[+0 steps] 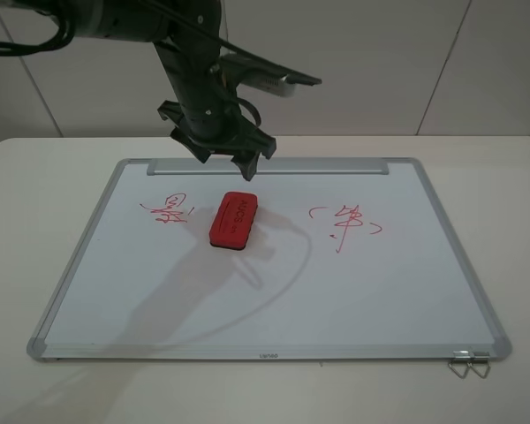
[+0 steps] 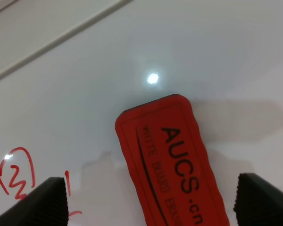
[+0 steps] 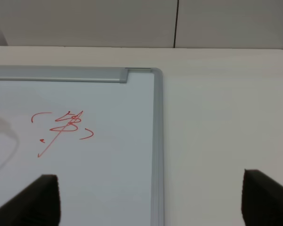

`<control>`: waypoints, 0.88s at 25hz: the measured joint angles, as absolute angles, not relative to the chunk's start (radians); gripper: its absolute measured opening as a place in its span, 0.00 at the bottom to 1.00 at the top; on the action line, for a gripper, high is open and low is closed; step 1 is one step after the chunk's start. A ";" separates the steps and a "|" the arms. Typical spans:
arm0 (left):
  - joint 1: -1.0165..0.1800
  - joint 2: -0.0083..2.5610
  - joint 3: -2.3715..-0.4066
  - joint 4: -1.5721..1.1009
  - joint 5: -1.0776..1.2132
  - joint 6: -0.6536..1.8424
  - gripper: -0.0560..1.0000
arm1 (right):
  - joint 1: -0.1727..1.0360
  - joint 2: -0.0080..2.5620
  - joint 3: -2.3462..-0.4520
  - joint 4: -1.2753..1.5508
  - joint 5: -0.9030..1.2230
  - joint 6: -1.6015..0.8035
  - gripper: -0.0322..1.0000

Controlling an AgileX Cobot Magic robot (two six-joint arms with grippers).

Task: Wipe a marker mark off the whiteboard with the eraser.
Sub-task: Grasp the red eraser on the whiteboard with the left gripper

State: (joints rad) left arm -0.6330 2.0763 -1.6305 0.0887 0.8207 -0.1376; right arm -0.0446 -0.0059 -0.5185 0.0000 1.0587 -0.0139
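Jaws of the left gripper (image 1: 224,165) are spread wide, with nothing held, above the eraser (image 1: 234,221) and apart from it. One red eraser is laid flat on the one whiteboard (image 1: 247,300), lettering up, its long axis run from 1 to 7 o'clock in the high view. Two red scribbles are counted: the marker mark (image 1: 168,209) at the eraser's 9 o'clock, and a bracketed scribble (image 1: 344,225) at 3 o'clock. Jaws of the right gripper (image 3: 153,200) are likewise wide and empty.
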 joint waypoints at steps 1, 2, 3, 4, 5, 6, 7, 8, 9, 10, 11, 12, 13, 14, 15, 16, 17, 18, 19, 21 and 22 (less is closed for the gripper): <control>-0.633 2.076 -1.631 0.083 0.821 -0.147 0.73 | -0.045 -0.006 -0.519 0.000 1.059 -0.014 0.70; -0.633 2.076 -1.631 0.076 0.821 -0.157 0.74 | -0.045 -0.006 -0.519 0.000 1.059 -0.014 0.70; -0.633 2.076 -1.631 0.071 0.821 -0.164 0.76 | -0.045 -0.006 -0.519 0.000 1.059 -0.014 0.70; -0.633 2.076 -1.631 0.063 0.821 -0.169 0.77 | -0.045 -0.006 -0.519 0.000 1.059 -0.014 0.70; -0.633 2.076 -1.631 0.052 0.825 -0.174 0.78 | -0.045 -0.006 -0.519 0.000 1.059 -0.014 0.70; -0.633 2.076 -1.631 0.045 0.826 -0.175 0.78 | -0.045 -0.006 -0.519 0.000 1.059 -0.014 0.70; -0.633 2.076 -1.631 0.041 0.825 -0.176 0.78 | -0.045 -0.006 -0.519 0.000 1.059 -0.014 0.70; -0.633 2.076 -1.631 0.037 0.824 -0.177 0.78 | -0.045 -0.006 -0.519 0.000 1.059 -0.014 0.70; -0.633 2.076 -1.631 0.031 0.822 -0.177 0.78 | -0.045 -0.006 -0.519 0.000 1.059 -0.014 0.70; -0.633 2.076 -1.631 0.022 0.822 -0.177 0.78 | -0.045 -0.006 -0.519 0.000 1.059 -0.014 0.70; -0.633 2.076 -1.631 0.018 0.825 -0.177 0.78 | -0.045 -0.006 -0.519 0.000 1.059 -0.014 0.70; -0.633 2.076 -1.631 0.013 0.828 -0.181 0.78 | -0.045 -0.006 -0.519 0.000 1.059 -0.014 0.70; -0.633 2.076 -1.631 0.009 0.828 -0.186 0.78 | -0.045 -0.006 -0.519 0.000 1.059 -0.014 0.70; -0.633 2.076 -1.631 0.009 0.829 -0.194 0.78 | -0.045 -0.006 -0.519 0.000 1.059 -0.014 0.70; -0.633 2.076 -1.631 0.008 0.829 -0.199 0.78 | -0.045 -0.006 -0.519 0.000 1.059 -0.014 0.70; -0.633 2.076 -1.631 0.007 0.829 -0.201 0.78 | -0.045 -0.006 -0.519 0.000 1.059 -0.014 0.70; -0.633 2.076 -1.631 0.000 0.829 -0.203 0.78 | -0.045 -0.006 -0.519 0.000 1.059 -0.014 0.70; -0.633 2.076 -1.631 -0.005 0.829 -0.204 0.78 | -0.045 -0.006 -0.519 0.000 1.059 -0.014 0.70; -0.633 2.076 -1.631 -0.010 0.830 -0.204 0.78 | -0.045 -0.006 -0.519 0.000 1.059 -0.014 0.70; -0.633 2.076 -1.631 -0.014 0.836 -0.206 0.78 | -0.045 -0.006 -0.519 0.000 1.059 -0.014 0.70; -0.633 2.076 -1.631 -0.014 0.837 -0.207 0.78 | -0.045 -0.006 -0.519 0.000 1.059 -0.014 0.70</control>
State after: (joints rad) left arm -0.6330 2.0763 -1.6305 -0.0142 0.8367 -0.2072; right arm -0.0446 -0.0059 -0.5185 0.0000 1.0587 -0.0139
